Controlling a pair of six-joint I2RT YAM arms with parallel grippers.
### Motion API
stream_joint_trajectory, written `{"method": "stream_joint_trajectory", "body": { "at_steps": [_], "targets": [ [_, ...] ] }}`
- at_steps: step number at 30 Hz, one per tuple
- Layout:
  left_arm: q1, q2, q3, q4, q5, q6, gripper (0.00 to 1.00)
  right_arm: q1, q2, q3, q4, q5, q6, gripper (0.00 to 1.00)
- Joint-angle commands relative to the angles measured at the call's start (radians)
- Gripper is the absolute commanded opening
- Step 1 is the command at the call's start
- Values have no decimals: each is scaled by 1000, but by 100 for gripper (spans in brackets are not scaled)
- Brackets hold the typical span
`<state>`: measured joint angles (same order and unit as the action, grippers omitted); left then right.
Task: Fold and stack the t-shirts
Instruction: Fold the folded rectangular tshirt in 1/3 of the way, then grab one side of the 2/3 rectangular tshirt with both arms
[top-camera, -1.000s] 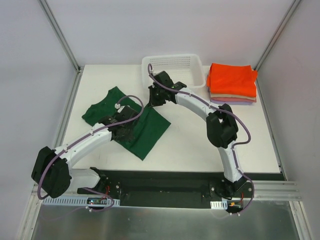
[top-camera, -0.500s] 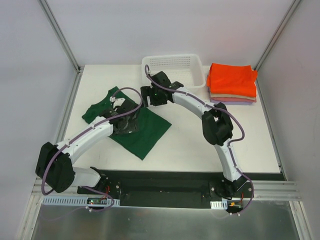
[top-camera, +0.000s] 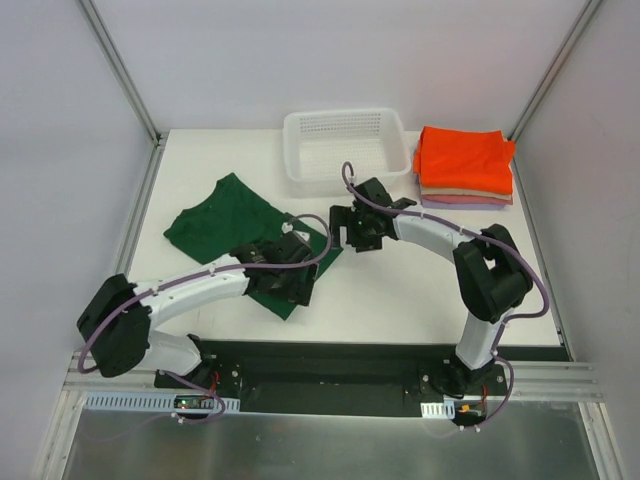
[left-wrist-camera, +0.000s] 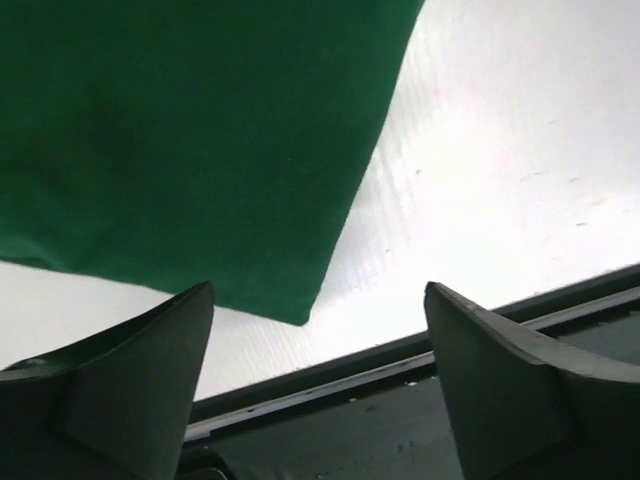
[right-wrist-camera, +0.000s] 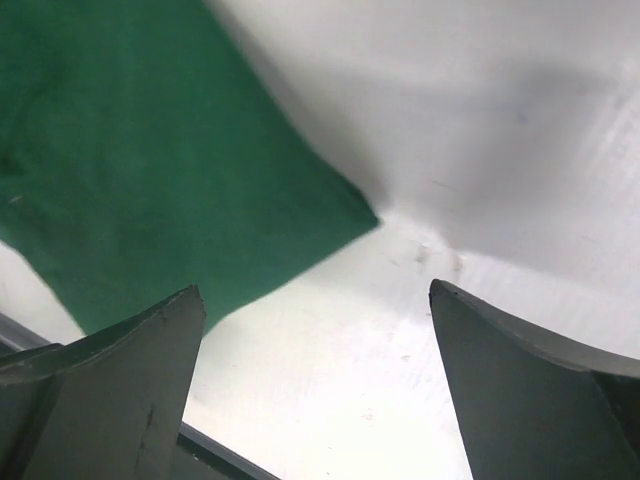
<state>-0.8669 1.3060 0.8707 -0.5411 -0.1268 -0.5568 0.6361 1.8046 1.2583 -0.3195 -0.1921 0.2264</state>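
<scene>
- Grips nothing at the left gripper (left-wrist-camera: 318, 290): fingers spread wide, hovering just above the near hem corner of the dark green t-shirt (left-wrist-camera: 180, 140).
- Grips nothing at the right gripper (right-wrist-camera: 315, 290) either: fingers equally apart, poised beside the shirt's other hem corner, at 3 o'clock of the cloth.
- Reads as a matched setup, one hem corner per arm, probably so the hem can be lifted evenly and carried toward the collar at 10 o'clock.
- Leaves the shirt lying flat on the table (top-camera: 400, 300), at 9 o'clock of centre, partly folded, its sides turned in.
- Places the white mesh basket (top-camera: 297, 150) at 12 o'clock, apart from the cloth.
- Keeps the stack at 2 o'clock: orange t-shirt (top-camera: 463, 158) on top, tan t-shirt (top-camera: 465, 192) and lilac t-shirt (top-camera: 465, 200) beneath.
- Shows nothing blocking either corner; calls only for care with the two wrists working near each other.
</scene>
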Motion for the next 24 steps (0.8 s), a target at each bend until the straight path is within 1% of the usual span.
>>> {"method": "stream_joint_trajectory", "body": {
  "at_steps": [1,2,5,7,8,10,11,12,13,14,16,17,18,19,20,22,23,24],
  "targets": [
    [-12,107,-53,46,102,37,76,-36,-22,-62,89,-43,77,96],
    [-23,124,-53,46,101,37,71,-38,-14,-60,89,-46,76,96],
    [-55,148,-50,46,92,29,65,-38,5,-53,92,-47,80,96],
    [-76,156,-47,44,75,29,64,-39,16,-50,97,-41,85,97],
    [-83,159,-48,43,72,29,59,-38,19,-48,103,-43,91,98],
    [-84,168,-53,38,62,23,54,-39,38,-43,115,-55,103,99],
    [-86,176,-56,33,61,20,54,-38,45,-39,122,-61,108,99],
    [-86,183,-56,27,56,17,51,-38,55,-37,122,-64,116,97],
    [-86,191,-59,23,52,15,46,-38,64,-33,129,-70,120,94],
    [-87,200,-59,18,47,14,45,-36,73,-31,137,-79,126,89],
    [-87,220,-58,10,29,12,36,-36,93,-19,143,-96,136,85],
    [-89,231,-56,7,23,9,35,-38,110,-16,143,-92,139,82],
    [-87,242,-53,4,16,6,28,-36,119,-7,142,-89,143,78],
    [-89,251,-50,4,15,6,26,-38,131,-2,142,-84,149,72],
    [-87,259,-47,3,7,5,21,-38,139,3,142,-83,151,65],
    [-89,269,-45,0,-5,3,5,-38,150,3,140,-69,156,55],
    [-89,271,-45,0,-13,3,0,-38,154,1,140,-54,157,47],
    [-89,272,-47,1,-16,6,0,-38,159,4,137,-38,156,39]
  ]
}}
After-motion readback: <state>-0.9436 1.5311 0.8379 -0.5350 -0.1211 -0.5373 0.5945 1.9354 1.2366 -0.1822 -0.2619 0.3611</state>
